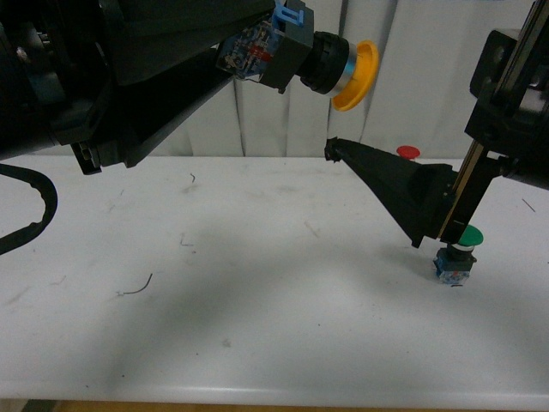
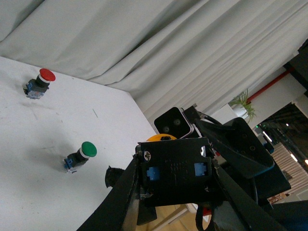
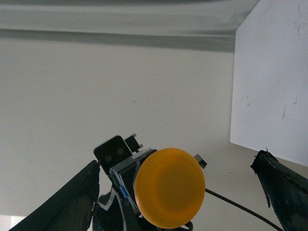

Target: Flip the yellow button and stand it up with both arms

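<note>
Yellow button (image 1: pixel 302 58), held aloft, horizontal, cap pointing right

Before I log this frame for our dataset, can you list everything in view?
yellow button: 1, yellow-orange cap, held on its side in the air, cap towards the right arm
green button: 1, green cap, standing on the table, right side
red button: 1, red cap, on the table, far back right
table: 1, white, scuffed
curtain: 1, pale grey, behind the table
left gripper: 1, black, shut on the yellow button's base
right gripper: 1, black, open, around the yellow cap
</note>
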Available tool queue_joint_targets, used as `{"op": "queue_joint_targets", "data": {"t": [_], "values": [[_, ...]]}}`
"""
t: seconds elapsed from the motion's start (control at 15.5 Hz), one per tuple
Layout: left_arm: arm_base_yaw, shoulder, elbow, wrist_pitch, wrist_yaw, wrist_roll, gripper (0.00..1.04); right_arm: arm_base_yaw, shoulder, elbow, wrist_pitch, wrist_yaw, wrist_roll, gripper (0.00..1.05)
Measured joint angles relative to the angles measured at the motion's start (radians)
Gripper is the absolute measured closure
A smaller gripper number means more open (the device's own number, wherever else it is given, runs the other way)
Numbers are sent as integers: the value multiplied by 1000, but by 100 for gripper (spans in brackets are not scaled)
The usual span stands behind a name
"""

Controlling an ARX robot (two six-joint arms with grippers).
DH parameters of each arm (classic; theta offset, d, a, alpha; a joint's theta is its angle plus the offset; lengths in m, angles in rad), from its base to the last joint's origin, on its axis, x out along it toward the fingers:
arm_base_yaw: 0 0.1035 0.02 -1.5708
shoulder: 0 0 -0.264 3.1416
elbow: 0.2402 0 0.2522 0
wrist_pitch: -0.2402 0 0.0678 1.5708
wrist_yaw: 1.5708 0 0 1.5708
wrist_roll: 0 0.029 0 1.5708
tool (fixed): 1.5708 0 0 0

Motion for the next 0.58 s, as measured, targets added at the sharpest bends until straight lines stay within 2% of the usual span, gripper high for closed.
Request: {"op": "queue_joint_targets", "data": {"t": [0.58], "values": [[-1, 0, 0, -5, 1, 1, 70, 50, -12, 14, 0, 9, -141, 6]]}}
